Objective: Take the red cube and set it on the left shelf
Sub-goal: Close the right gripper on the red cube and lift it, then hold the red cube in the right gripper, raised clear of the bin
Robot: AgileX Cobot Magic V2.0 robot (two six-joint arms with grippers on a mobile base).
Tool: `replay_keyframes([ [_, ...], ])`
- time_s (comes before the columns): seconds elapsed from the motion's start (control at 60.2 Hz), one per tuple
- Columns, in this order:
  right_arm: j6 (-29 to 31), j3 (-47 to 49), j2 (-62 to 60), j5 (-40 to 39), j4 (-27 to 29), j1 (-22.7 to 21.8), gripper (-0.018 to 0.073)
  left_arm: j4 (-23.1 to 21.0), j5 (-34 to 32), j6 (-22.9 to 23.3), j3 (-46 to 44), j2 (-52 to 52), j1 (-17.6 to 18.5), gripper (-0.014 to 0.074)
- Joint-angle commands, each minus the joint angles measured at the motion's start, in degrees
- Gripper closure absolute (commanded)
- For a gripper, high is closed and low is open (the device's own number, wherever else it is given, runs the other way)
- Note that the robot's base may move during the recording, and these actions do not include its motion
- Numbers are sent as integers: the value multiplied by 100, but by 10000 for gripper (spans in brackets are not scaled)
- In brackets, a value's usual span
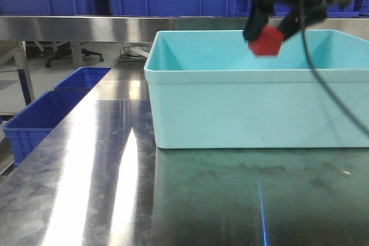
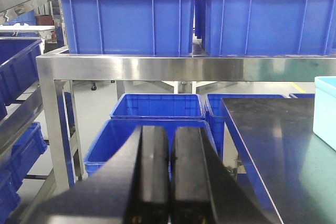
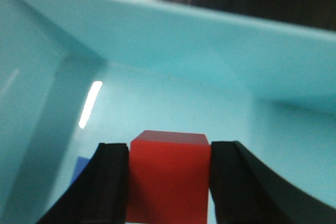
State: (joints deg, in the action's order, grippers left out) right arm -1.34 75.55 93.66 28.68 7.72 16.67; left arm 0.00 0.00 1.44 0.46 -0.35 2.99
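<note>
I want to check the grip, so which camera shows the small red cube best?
The right wrist view: the small red cube fills the centre, clamped by the right gripper. The front view shows it smaller, held over the turquoise plastic bin. The left wrist view shows none of it.

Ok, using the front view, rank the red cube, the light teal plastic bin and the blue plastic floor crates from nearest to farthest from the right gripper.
1. The red cube: clamped in the right gripper itself.
2. The light teal plastic bin: directly beneath the gripper, on the table.
3. The blue plastic floor crates: far off to the left, low down.
</note>
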Motion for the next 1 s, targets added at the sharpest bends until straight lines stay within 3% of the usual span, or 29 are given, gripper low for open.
replay_keyframes([
  [0.0, 16, 203, -749, -521, -29, -19, 503, 0, -474, -1, 141, -86, 3, 495],
  [0.266, 16, -325, -2150, -640, -29, -19, 503, 0, -474, -1, 141, -86, 3, 495],
  [0.631, 16, -2863, -4598, -1553, -31, -26, 503, 0, -474, -1, 141, -86, 3, 495],
  [0.979, 16, -4320, -6318, -1702, -31, -37, 503, 0, -474, -1, 141, -86, 3, 495],
])
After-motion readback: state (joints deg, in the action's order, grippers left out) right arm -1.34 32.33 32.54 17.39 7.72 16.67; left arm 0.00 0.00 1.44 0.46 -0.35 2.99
